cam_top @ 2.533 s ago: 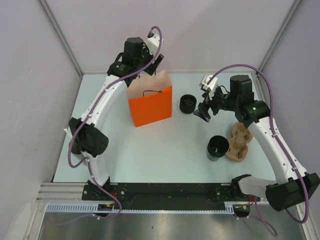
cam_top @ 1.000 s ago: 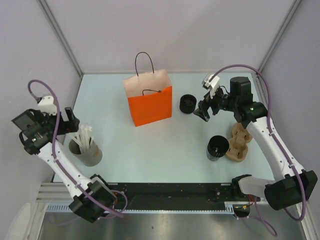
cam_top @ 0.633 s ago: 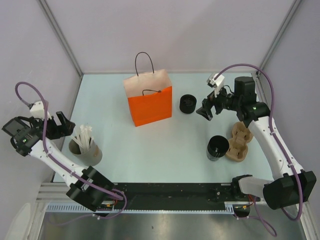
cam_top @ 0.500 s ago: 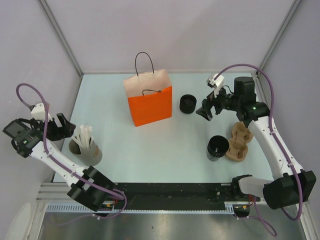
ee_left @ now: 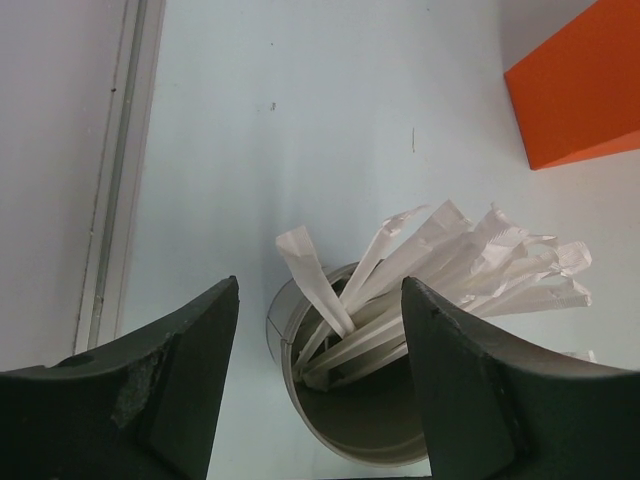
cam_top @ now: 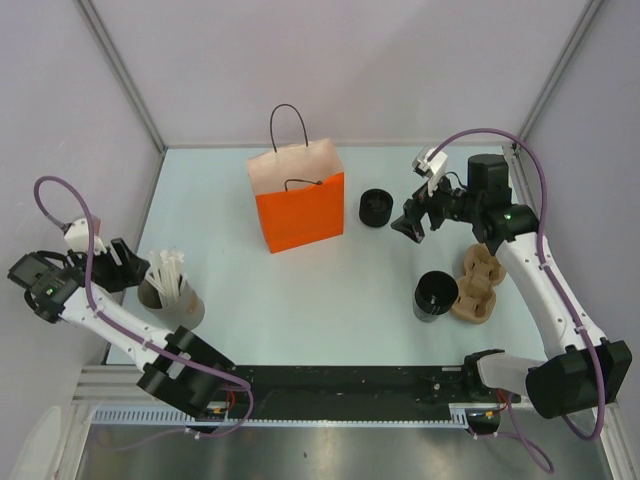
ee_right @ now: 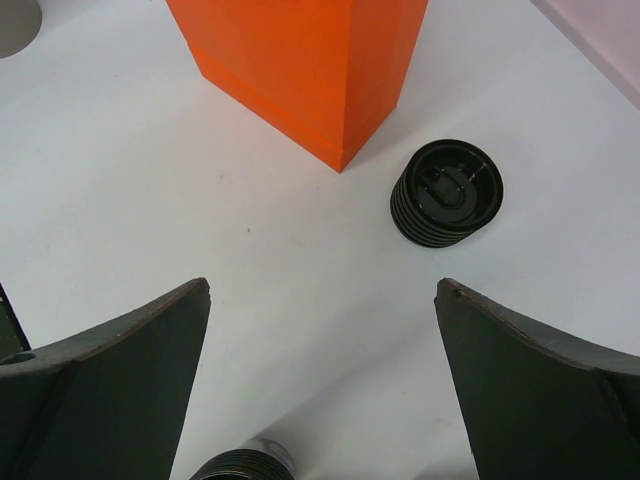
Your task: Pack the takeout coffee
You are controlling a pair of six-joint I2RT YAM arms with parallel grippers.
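Observation:
The takeout coffee [cam_top: 376,207], a small black cup with a ridged lid, stands on the table to the right of the orange paper bag [cam_top: 300,206]. It also shows in the right wrist view [ee_right: 446,192], with the bag [ee_right: 310,60] beyond it. My right gripper [cam_top: 414,222] is open and empty, hovering just right of the coffee and apart from it; in its own view [ee_right: 322,300] bare table lies between the fingers. My left gripper [cam_top: 122,263] is open and empty at the far left. In its own view [ee_left: 318,292] it hangs above a grey cup of white straws [ee_left: 350,400].
A wider black open cup [cam_top: 436,296] stands at the front right, and its ridged top shows in the right wrist view [ee_right: 240,467]. A brown cardboard cup carrier [cam_top: 478,283] lies beside it. The straw cup [cam_top: 172,297] stands near the table's left edge. The bag's back handle stands upright; the front one is folded down.
My left arm has swung from behind the bag to the table's left side, by the straw cup. My right gripper has shifted slightly and stays near the coffee.

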